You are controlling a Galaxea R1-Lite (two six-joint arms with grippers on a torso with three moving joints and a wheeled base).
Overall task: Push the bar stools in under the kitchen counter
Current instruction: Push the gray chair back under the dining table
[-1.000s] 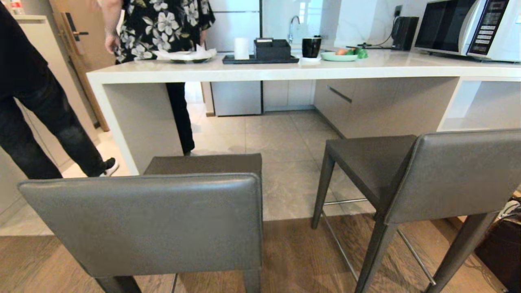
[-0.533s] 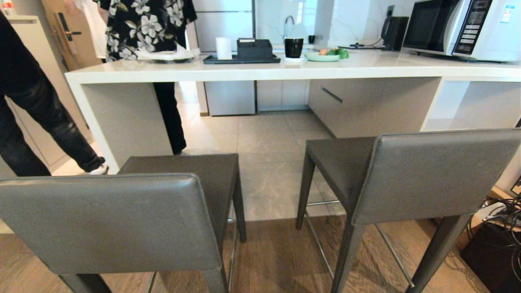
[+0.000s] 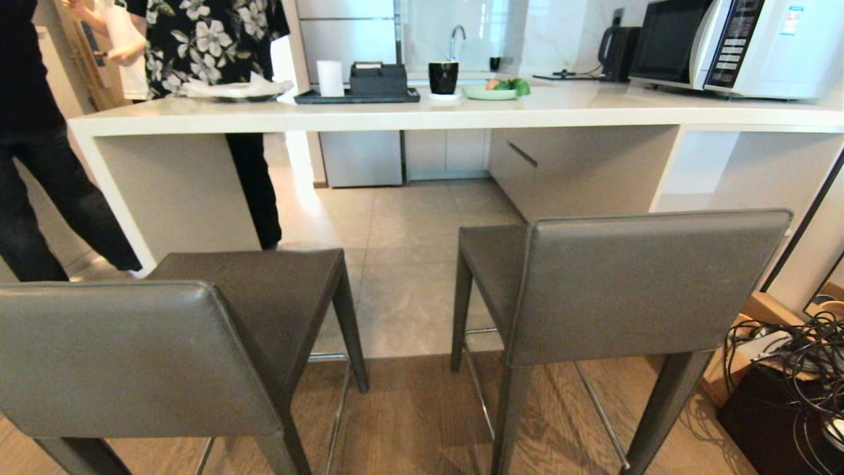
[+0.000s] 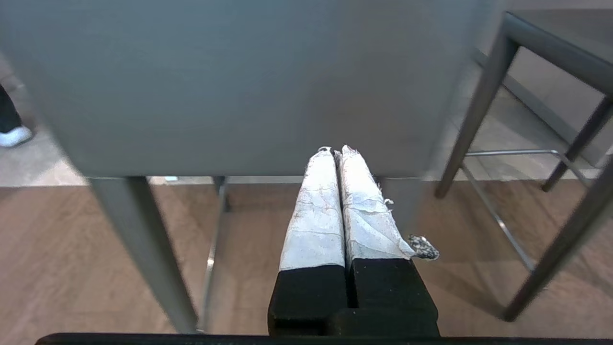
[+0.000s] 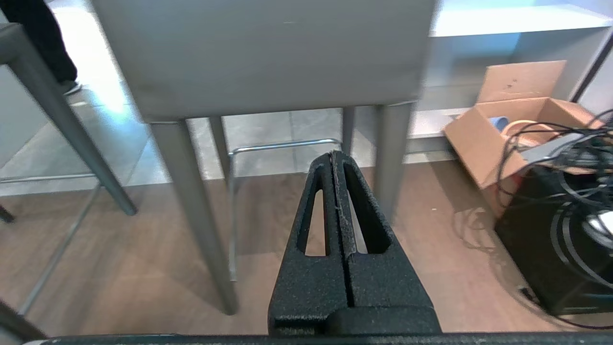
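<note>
Two dark grey leather bar stools stand in front of the kitchen counter [image 3: 395, 119], backs toward me. The left bar stool [image 3: 132, 356] is at the lower left, the right bar stool [image 3: 633, 284] right of centre; both seats sit out from under the white slab top. Neither arm shows in the head view. My left gripper [image 4: 335, 151], its fingers wrapped in white tape, is shut and empty just behind the left stool's backrest [image 4: 239, 81]. My right gripper [image 5: 333, 155], black, is shut and empty behind the right stool's backrest [image 5: 268, 52], at leg height.
Three people stand at the counter's left end [image 3: 204, 59] [image 3: 33, 165]. A microwave [image 3: 738, 43], tray, cup and plates sit on the top. At the right are a cardboard box [image 5: 507, 124], tangled cables [image 3: 791, 356] and a black box [image 5: 565, 249] on the wood floor.
The whole head view has shifted left, so the camera has turned or moved right. The right stool is now more central. The people have stepped slightly.
</note>
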